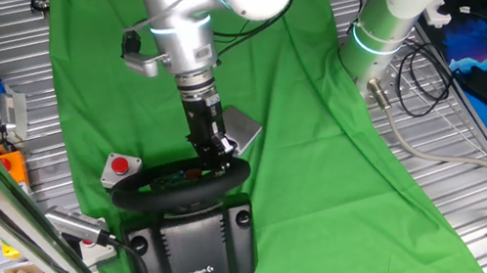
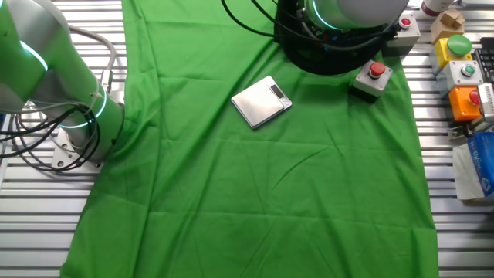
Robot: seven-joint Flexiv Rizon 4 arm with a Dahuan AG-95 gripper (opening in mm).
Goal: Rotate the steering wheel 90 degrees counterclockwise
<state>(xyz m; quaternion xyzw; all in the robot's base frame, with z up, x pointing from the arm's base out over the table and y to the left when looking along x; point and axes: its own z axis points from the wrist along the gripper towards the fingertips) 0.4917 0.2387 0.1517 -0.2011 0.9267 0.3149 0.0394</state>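
The fingers reach down into the steering wheel, at its far rim; whether they grip it cannot be told. A red push button sits beside them.

A robotics lab: slatted metal table under green cloth, loose cables.

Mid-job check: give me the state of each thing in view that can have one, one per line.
steering wheel: on its black base, gripper at the far side of the rim.
gripper: down at the wheel rim; open or shut cannot be told.
red push button: upright on its white box beside the wheel, untouched.
grey metallic scale: flat on the green cloth, untouched.
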